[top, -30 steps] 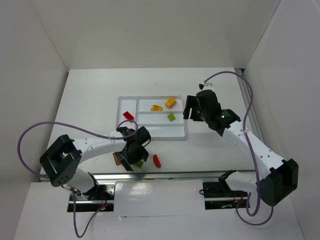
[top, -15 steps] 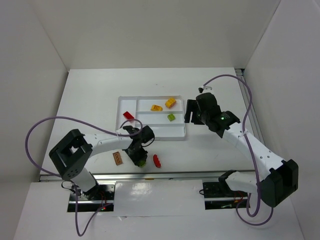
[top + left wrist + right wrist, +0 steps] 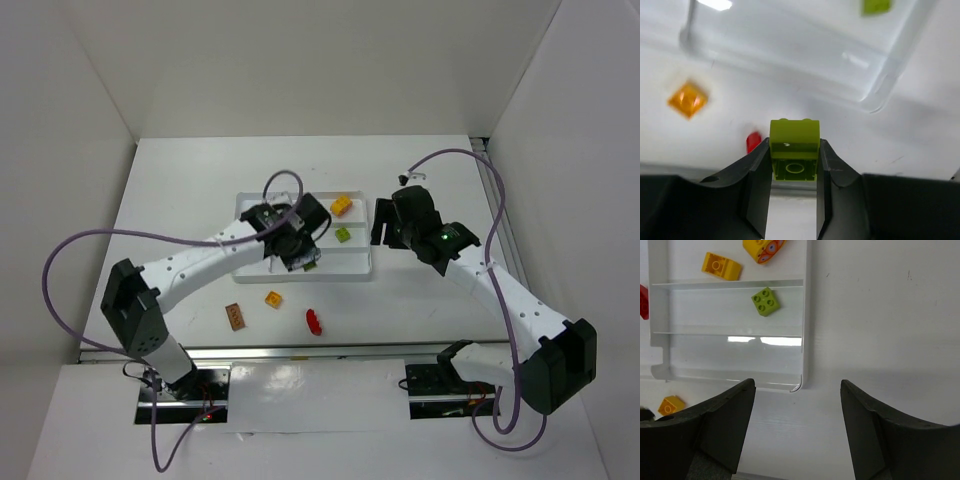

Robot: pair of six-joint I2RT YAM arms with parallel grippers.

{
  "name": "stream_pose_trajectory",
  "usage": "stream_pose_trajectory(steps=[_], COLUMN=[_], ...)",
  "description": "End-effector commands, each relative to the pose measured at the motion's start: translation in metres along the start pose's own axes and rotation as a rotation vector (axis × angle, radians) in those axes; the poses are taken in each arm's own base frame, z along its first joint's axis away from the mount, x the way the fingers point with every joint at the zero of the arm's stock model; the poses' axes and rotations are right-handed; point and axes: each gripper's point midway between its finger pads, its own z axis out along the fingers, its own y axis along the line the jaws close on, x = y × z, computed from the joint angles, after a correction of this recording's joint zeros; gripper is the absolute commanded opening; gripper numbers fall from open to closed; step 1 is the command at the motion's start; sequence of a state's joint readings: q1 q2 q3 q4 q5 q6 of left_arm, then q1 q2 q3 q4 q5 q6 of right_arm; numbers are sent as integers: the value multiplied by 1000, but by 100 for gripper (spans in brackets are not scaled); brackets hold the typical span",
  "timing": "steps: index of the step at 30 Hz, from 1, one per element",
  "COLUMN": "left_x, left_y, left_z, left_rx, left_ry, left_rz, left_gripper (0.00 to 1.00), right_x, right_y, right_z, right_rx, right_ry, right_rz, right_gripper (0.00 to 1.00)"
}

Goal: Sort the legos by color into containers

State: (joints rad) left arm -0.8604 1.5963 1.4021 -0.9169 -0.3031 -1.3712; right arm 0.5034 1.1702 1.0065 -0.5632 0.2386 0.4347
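My left gripper [image 3: 303, 256] is shut on a lime green lego [image 3: 794, 139] and holds it in the air over the near edge of the white tray [image 3: 368, 268]. The left wrist view shows that lego pinched between both fingers, with the tray [image 3: 790, 50] beneath and beyond it. Another green lego [image 3: 765, 301] lies in the tray's middle narrow section. A yellow lego [image 3: 721, 266] and a printed orange lego [image 3: 764, 247] lie in the far section. My right gripper [image 3: 796, 385] hangs open with nothing in it, above the table by the tray's right end.
Loose on the table in front of the tray lie an orange lego [image 3: 273, 298], a brown lego [image 3: 235, 315] and a red lego [image 3: 314, 321]. A red lego [image 3: 642, 302] sits at the tray's left end. White walls enclose the table.
My left gripper closed on the green lego near the table's front edge, lifted it and carried it back over the tray. An orange lego now shows where it was. The right arm stayed put.
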Motion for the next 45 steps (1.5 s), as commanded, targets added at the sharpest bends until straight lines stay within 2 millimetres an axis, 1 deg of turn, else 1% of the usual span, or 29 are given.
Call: stream_pose_trajectory(steps=[1, 2, 4, 5, 6, 8, 9, 10, 12, 14, 19, 22, 23, 24, 25, 27, 29, 32, 35, 36, 37, 38, 39, 40, 41, 42, 43, 44, 45], left_x=[-62, -81, -97, -103, -108, -114, -121, -121, -122, -118, -101, -93, -94, -94, -92, -89, -89, -101, -106, -110, -114, -113, -120, -125, -131, -135, -142, -149, -160], left_y=[-24, -34, -45, -44, -54, -59, -63, -59, -57, -56, -48, -41, -43, -43, -45, -45, -48, -53, -51, -52, -51, -43, -40, -35, -21, -14, -7, 0, 16], left_z=[12, 25, 41, 61, 61, 74, 78, 93, 103, 114, 128, 135, 135, 135, 135, 134, 129, 111, 92, 78, 66, 61, 34, 22, 17, 4, -7, -18, -39], left_rx=[22, 13, 28, -3, 14, -5, -3, -31, -41, -48, -58, -76, -69, -69, -71, -73, -69, -43, -48, -33, -27, -36, -8, 4, -12, -5, 4, 9, 20], left_ry=[-123, -124, -121, -101, -112, -136, -143, -130, -116, -99, -41, -15, -19, -19, -27, -32, -50, -94, -102, -112, -129, -134, -167, -182, -196, -208, -232, -260, -291], left_rz=[156, 145, 192, 178, 188, 188, 178, 177, 170, 184, 183, 178, 176, 176, 186, 207, 214, 223, 233, 229, 234, 235, 223, 209, 193, 178, 160, 140, 101], left_gripper=[0, 0, 0, 0, 0, 0, 0, 0, 0, 0, 0, 18, 29, 55, 73, 96, 97, 97, 96, 96, 96, 96, 96, 96, 96, 96, 96, 96, 96], right_x=[-7, -8, -6, -11, -9, -11, -8, -9, -14, -17, -11, -8, -6, -5, -3, -2, 1, 18, 35, 51, 58, 65, 76, 91, 97, 102, 117, 120, 125], right_y=[-8, -13, -17, -20, -22, -28, -36, -39, -46, -46, -48, -46, -44, -42, -41, -39, -35, -23, 7, 24, 33, 44, 53, 68, 80, 89, 100, 108, 114], right_z=[-9, -11, -14, -17, -21, -24, -25, -27, -34, -38, -39, -37, -35, -35, -32, -32, -30, -23, -25, -27, -28, -28, -28, -33, -33, -35, -40, -40, -34], right_rx=[30, 58, 71, 86, 87, 115, 150, 167, 201, 194, 201, 189, 173, 165, 159, 148, 129, 61, -51, -106, -132, -164, -189, -228, -251, -271, -308, -321, -314], right_ry=[-41, -41, -38, -60, -58, -71, -58, -62, -83, -96, -83, -78, -71, -67, -53, -47, -37, 7, 35, 62, 72, 77, 96, 109, 107, 107, 119, 110, 104], right_rz=[29, 34, 32, 36, 35, 35, 32, 40, 40, 45, 59, 60, 60, 61, 58, 58, 58, 47, 8, -36, -48, -74, -106, -162, -186, -210, -268, -282, -300], right_gripper=[76, 76, 76, 76, 76, 76, 76, 76, 76, 76, 77, 77, 77, 80, 81, 83, 83, 83, 76, 74, 72, 71, 71, 71, 73, 75, 77, 78, 80])
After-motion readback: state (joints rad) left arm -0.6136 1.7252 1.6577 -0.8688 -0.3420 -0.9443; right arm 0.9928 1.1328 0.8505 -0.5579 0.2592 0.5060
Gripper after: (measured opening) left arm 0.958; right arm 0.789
